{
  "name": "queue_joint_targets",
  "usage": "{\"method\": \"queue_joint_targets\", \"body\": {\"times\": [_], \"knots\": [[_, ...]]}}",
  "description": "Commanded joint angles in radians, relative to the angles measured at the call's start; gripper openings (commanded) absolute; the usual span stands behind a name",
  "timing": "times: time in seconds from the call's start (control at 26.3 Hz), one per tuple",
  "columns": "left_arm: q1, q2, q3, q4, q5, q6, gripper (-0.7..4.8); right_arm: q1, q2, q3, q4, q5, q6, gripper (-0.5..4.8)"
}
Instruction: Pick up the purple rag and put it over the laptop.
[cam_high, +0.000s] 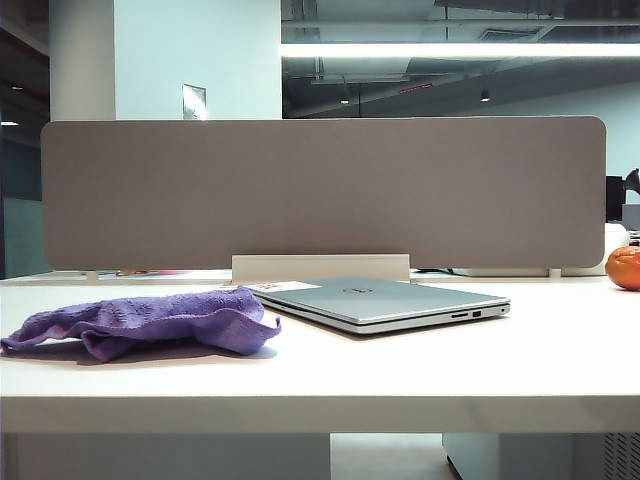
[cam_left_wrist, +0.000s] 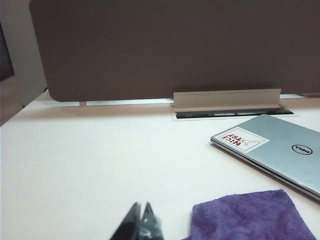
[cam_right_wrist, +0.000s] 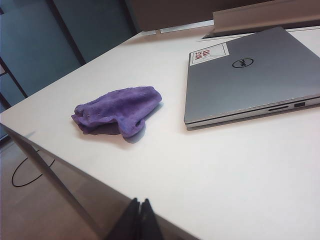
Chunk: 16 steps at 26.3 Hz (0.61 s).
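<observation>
Purple rag (cam_right_wrist: 118, 110) lies bunched beside the closed laptop (cam_right_wrist: 252, 75); left gripper (cam_left_wrist: 141, 220) and right gripper (cam_right_wrist: 139, 212), both clenched empty, must spread before pinching its near fold.

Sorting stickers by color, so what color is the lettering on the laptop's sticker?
Red lettering on a white sticker at the laptop lid's corner, clearest in the left wrist view.

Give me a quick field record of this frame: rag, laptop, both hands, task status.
rag: purple rag crumpled on the white table, beside the laptop
laptop: laptop closed, lid bare except a sticker
left hand: left hand shut, empty, well short of the rag
right hand: right hand shut, empty, at the table's near edge
status: rag not yet picked up
</observation>
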Motion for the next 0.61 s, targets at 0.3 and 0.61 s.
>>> {"method": "queue_joint_targets", "body": {"times": [0.3, 0.61], "knots": [[0.0, 0.309, 0.146, 0.074, 0.138, -0.002, -0.06, 0.0, -0.002, -0.004, 0.016, 0.014, 0.0, 0.22], [-0.031, 0.622, 0.245, 0.127, 0.182, -0.002, -0.05, -0.001, -0.002, -0.004, 0.016, 0.014, 0.0, 0.22]]}}
